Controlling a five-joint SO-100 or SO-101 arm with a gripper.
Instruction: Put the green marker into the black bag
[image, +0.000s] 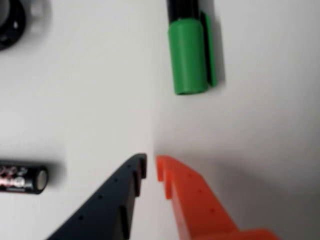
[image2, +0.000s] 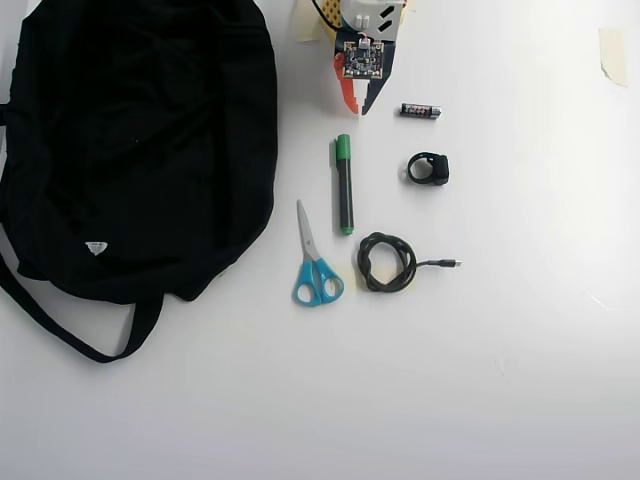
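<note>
The green marker (image2: 344, 185) lies on the white table, green cap pointing toward the arm. In the wrist view its cap (image: 189, 55) is at the top, just ahead of the fingertips. My gripper (image2: 358, 110) sits at the table's top edge in the overhead view, just above the cap and not touching it. In the wrist view the gripper (image: 151, 161) shows a black finger and an orange finger with tips almost together, holding nothing. The black bag (image2: 140, 140) fills the overhead view's left side, with a white tag (image2: 96, 247) and a long strap (image2: 60, 325).
A small black battery (image2: 421, 111) lies right of the gripper and also shows in the wrist view (image: 22, 179). A black ring-shaped part (image2: 429, 168), blue-handled scissors (image2: 315, 262) and a coiled black cable (image2: 388, 262) lie around the marker. Tape (image2: 612, 52) is at top right.
</note>
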